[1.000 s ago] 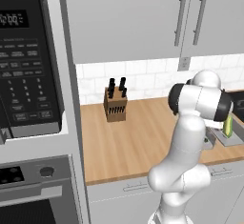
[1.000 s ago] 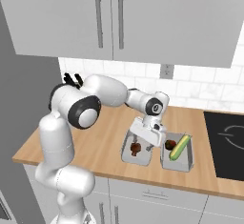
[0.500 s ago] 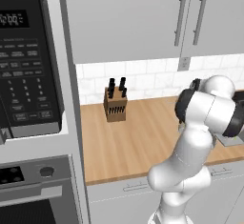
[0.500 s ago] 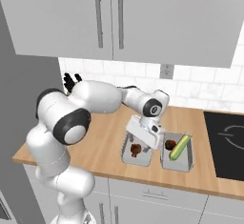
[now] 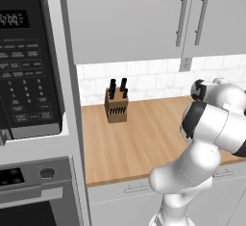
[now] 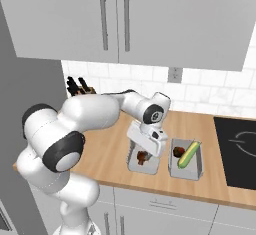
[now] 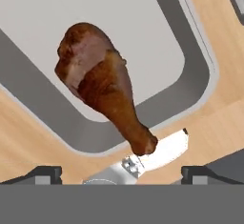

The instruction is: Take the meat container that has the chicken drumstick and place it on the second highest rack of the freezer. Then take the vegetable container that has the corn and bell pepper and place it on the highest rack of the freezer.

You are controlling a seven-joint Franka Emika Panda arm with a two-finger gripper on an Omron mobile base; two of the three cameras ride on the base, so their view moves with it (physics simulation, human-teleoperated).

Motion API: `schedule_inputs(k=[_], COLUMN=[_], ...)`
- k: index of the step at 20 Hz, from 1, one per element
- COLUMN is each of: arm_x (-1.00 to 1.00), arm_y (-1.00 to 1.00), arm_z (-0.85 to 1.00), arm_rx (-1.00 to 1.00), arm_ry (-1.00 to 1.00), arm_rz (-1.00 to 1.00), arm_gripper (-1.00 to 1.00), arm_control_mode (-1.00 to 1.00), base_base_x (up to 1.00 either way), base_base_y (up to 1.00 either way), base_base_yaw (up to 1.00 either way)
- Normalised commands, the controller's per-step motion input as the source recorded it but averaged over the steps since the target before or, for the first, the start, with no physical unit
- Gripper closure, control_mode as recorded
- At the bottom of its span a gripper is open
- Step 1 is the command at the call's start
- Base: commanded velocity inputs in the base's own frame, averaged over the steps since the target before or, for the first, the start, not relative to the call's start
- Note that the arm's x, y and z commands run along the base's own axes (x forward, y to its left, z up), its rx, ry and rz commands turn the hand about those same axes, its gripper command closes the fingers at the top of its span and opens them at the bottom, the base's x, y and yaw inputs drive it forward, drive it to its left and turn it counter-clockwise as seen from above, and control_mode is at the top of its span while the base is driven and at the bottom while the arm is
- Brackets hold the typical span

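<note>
My gripper point(image 7: 122, 171) is spread wide, holding nothing, over the meat container point(image 7: 200, 82) on the counter point(image 6: 115, 144); chicken drumstick point(image 7: 102, 87) inside. I'd straddle the near wall, clear of the bone end, then close.

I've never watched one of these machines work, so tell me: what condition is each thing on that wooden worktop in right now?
Pincer: open, hovering above the meat tray.
Glossy reddish-brown chicken drumstick: lying in its tray, not gripped.
Grey rectangular meat tray: resting on the worktop.
Grey vegetable tray: on the worktop beside it, untouched.
Yellow corn cob: lying in the vegetable tray.
Red bell pepper: next to the corn.
</note>
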Motion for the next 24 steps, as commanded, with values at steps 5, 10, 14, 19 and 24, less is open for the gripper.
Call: schedule_inputs(k=[5, 10, 14, 19, 24], arm_x=[-0.12, 0.0, 0.01, 0.0, 0.09], arm_y=[-0.17, -0.13, -0.14, 0.0, -0.18], arm_z=[0.0, 0.05, -0.21, 0.0, -0.28], arm_rx=[0.0, -0.02, -0.21, -0.41, -0.18], arm_ry=[0.01, 0.01, 0.0, 0.0, 0.02], arm_rz=[-0.2, -0.27, -0.21, -0.15, -0.12], arm_gripper=[-1.0, -1.0, -1.0, -1.0, -1.0], arm_control_mode=[-1.0, -1.0, -1.0, -1.0, -1.0], base_base_x=[0.0, 0.0, 0.0, 0.0, 0.0], base_base_y=[0.0, 0.0, 0.0, 0.0, 0.0], base_base_yaw=[0.0, 0.0, 0.0, 0.0, 0.0])
